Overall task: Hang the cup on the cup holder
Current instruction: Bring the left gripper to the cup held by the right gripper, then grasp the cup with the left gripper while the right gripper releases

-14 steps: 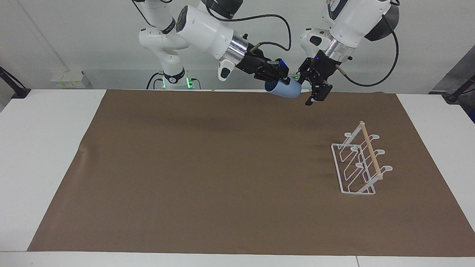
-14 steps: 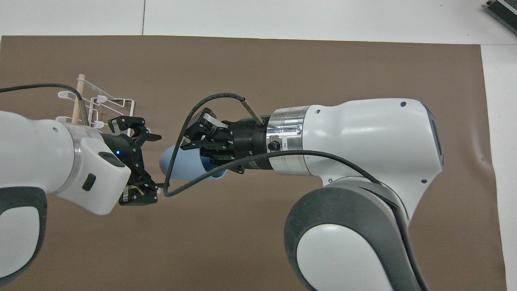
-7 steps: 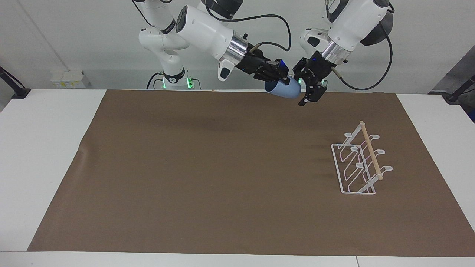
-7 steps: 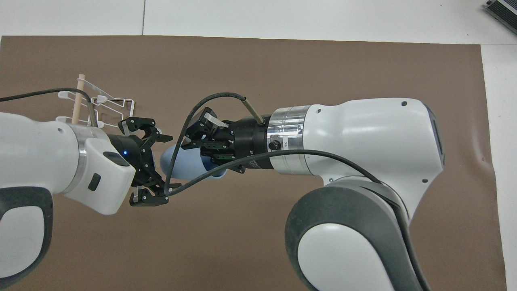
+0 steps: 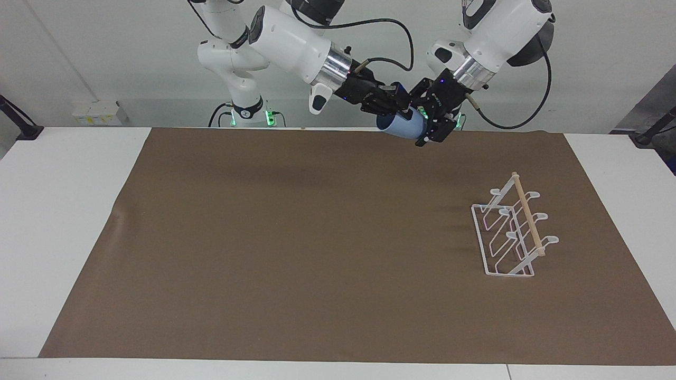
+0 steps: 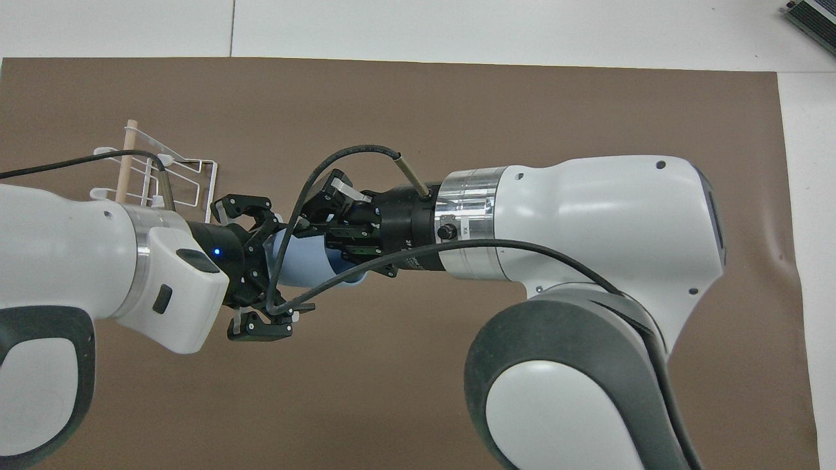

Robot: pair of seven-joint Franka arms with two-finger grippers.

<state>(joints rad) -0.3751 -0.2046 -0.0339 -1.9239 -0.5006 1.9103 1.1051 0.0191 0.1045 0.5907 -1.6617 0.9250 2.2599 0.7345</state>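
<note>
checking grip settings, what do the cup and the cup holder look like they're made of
Cup: probably plastic, matte, an even light blue with no gloss. Cup holder: thin white wire, likely coated metal, with a pale rod on top that looks like unfinished wood.

I'm looking into a robotics lab: a white worktop (image 5: 63, 221) covered by a plain brown mat (image 5: 317, 237), bare pale walls around it, two white robot arms (image 5: 232, 58) mounted at its edge with green status lights glowing, cables looping off them.
</note>
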